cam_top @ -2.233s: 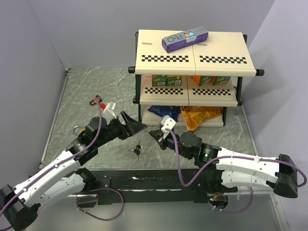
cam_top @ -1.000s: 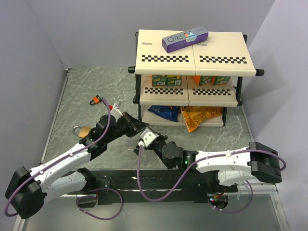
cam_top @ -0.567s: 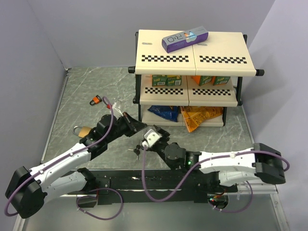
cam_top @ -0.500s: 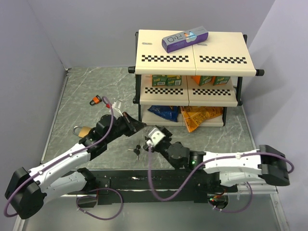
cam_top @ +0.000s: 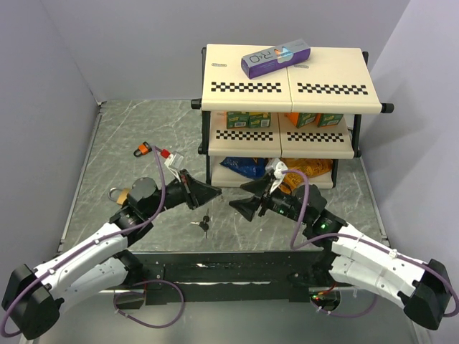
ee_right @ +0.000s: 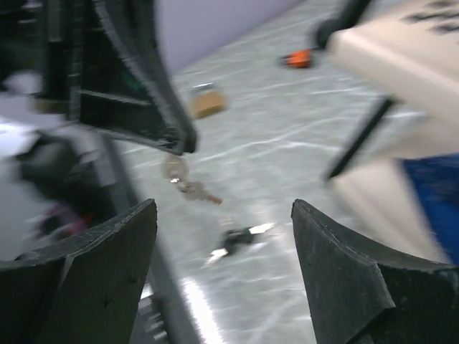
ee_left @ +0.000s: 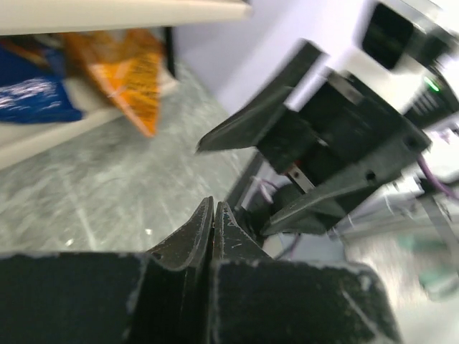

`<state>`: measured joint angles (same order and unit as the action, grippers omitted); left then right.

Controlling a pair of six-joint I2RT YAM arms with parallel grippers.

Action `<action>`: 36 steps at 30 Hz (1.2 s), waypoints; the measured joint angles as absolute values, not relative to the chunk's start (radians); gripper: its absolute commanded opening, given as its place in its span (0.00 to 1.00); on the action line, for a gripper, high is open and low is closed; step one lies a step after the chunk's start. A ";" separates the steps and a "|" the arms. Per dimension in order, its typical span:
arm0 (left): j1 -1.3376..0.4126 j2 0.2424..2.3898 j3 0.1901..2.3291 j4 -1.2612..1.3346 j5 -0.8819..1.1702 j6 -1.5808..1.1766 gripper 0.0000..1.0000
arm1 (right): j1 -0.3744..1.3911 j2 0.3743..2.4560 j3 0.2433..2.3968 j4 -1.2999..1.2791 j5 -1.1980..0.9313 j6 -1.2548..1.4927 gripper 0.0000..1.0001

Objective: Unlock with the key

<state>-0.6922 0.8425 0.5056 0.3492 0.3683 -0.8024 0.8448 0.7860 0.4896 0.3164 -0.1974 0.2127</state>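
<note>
The key is a small black-headed bunch lying flat on the marble table, also in the right wrist view. A thin ring with another small key hangs from my left gripper's fingertips. My left gripper hovers above and behind the keys, shut, and holds that small ringed key at its fingertips. My right gripper faces it from the right, open and empty. A brass padlock sits at the left. A small orange-and-black padlock lies farther back.
A three-tier checkered shelf rack stands behind both grippers. It carries a purple box on top, with cartons and snack bags below. Grey walls close in the left and right sides.
My right gripper has opened and pulled back to the right. The left gripper has closed above the keys. The keys remain where they were.
</note>
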 measured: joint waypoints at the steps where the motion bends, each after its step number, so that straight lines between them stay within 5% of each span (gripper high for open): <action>1: -0.692 0.839 0.502 0.367 0.399 -0.794 0.01 | 0.830 0.786 0.490 0.320 -0.256 0.242 0.76; 12: -0.692 0.829 0.487 0.469 0.620 -0.770 0.01 | 0.787 0.856 0.490 0.429 -0.634 0.439 0.49; 36: -0.688 0.907 0.487 0.557 0.694 -0.772 0.01 | 0.784 0.949 0.490 0.572 -0.679 0.529 0.10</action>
<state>-0.6880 0.9073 0.4873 0.5571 0.6937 -0.7715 0.7841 0.9485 0.4900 0.5724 -0.6788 0.5285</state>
